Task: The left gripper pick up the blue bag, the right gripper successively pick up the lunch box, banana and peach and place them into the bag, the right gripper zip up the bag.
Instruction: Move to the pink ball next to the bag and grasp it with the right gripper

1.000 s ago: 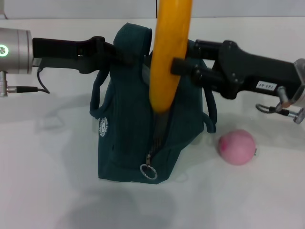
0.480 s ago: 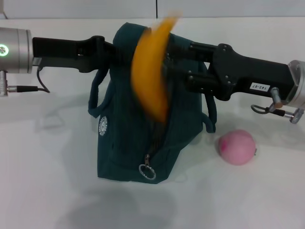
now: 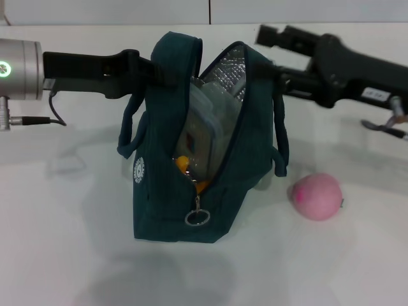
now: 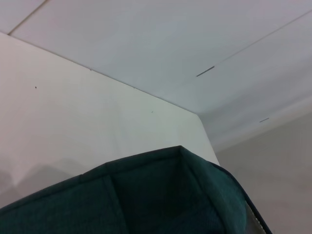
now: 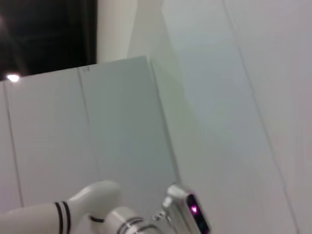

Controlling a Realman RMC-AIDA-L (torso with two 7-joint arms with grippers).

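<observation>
My left gripper [image 3: 156,71] is clamping the bag's [image 3: 159,197] top edge at its 10 o'clock corner, holding it upright so the mouth gapes toward me. From the left wrist view I am seeing mostly white surfaces, with teal fabric along the bottom.

My right gripper [image 3: 271,54] is hanging at the bag's 2 o'clock, just past the rim; the fingers look spread and are carrying nothing, though the far one is hard to make out.

The box [image 3: 207,131] is standing on edge inside the mouth, against the silver lining. The banana [image 3: 183,167] is showing as a yellow tip low in the opening, beside the box.

The peach [image 3: 317,196] is resting on the table [image 3: 64,255] at the bag's 4 o'clock, apart from it. I judge it comes next, then the zip; its ring pull [image 3: 197,217] is dangling at 6 o'clock.
</observation>
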